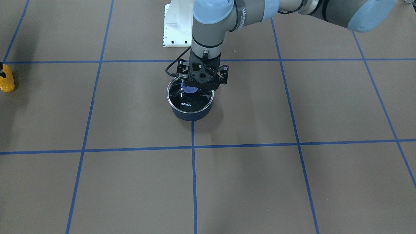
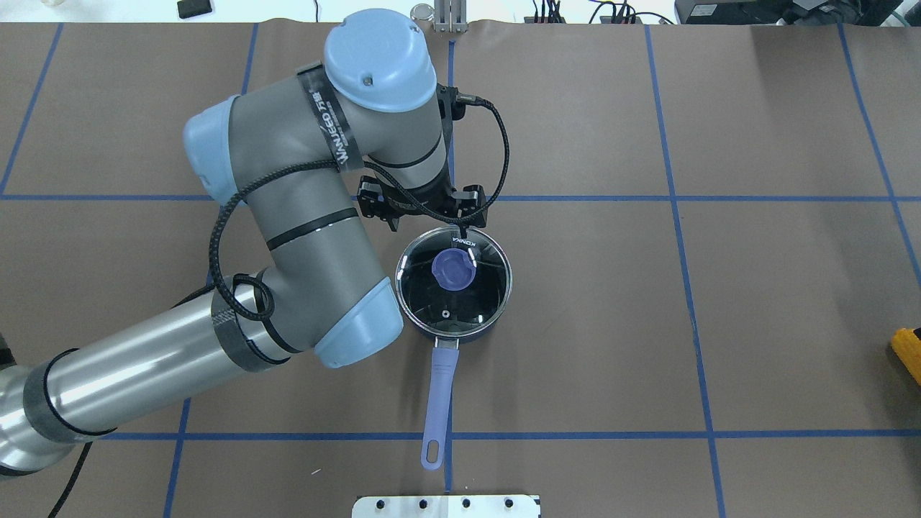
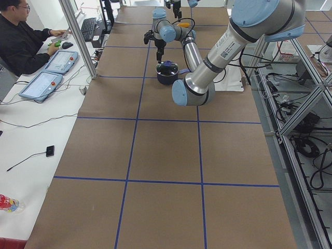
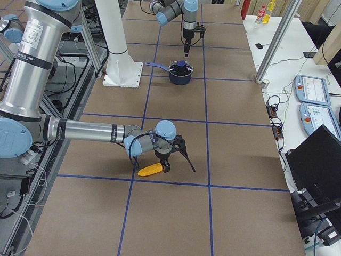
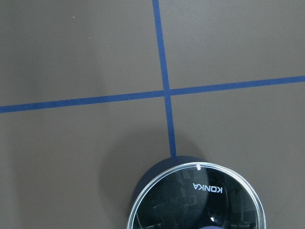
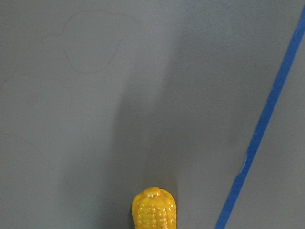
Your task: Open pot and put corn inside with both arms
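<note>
One pot (image 1: 191,114) (lid (image 2: 460,311) on), corn (image 4: 151,169) well apart.

Grey tubular arms (image 2: 144,374), light-blue joint caps (image 2: 378,61), black braided cables (image 2: 506,155).

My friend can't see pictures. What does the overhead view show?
A small navy saucepan with its glass lid on sits in the middle, the left arm's black gripper hanging above it. A yellow corn cob peeks in at the right edge.
</note>
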Robot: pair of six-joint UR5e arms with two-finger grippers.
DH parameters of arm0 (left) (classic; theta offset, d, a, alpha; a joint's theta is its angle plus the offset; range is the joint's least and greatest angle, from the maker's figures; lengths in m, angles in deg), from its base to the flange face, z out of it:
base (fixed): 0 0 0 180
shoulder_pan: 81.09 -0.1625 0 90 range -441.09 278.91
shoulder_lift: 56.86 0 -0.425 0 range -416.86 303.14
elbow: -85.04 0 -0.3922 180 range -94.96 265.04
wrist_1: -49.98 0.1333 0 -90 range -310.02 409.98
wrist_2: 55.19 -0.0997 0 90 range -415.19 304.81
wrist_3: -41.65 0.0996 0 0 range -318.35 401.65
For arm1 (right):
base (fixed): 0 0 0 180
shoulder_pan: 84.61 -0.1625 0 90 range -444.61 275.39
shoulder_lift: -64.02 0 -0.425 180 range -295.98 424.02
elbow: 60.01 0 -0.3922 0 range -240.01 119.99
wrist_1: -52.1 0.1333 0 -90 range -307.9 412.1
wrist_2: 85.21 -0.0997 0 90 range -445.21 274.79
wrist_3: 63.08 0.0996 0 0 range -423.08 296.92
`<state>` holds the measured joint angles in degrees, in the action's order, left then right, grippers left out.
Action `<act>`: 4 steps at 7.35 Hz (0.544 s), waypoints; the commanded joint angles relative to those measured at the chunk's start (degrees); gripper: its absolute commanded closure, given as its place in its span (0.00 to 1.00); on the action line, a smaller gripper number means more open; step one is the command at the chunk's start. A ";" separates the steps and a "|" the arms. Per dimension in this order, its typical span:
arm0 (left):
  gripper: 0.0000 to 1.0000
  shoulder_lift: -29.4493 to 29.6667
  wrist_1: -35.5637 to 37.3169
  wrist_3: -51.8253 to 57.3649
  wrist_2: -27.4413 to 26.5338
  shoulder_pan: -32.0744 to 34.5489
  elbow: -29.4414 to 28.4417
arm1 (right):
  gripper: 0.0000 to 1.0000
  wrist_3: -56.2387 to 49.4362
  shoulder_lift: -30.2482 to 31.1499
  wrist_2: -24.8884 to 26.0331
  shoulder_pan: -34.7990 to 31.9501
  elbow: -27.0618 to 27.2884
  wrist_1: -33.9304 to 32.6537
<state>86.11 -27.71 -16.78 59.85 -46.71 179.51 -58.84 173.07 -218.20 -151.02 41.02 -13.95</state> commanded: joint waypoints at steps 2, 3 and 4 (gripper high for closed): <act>0.01 0.73 -1.22 -1.69 -0.34 -2.47 -1.83 | 0.06 0.07 0.02 1.58 2.33 -0.04 0.04; 0.01 0.99 -1.58 -1.77 -0.34 -2.47 -2.71 | 0.06 0.07 0.02 1.77 2.51 -0.12 0.04; 0.01 0.82 -2.71 -1.95 -0.34 -2.56 -3.06 | 0.06 0.42 0.02 2.64 3.29 -0.30 -0.04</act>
<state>86.93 -29.34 -18.53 59.50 -49.15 177.14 -58.70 173.09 -216.40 -148.49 40.87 -13.92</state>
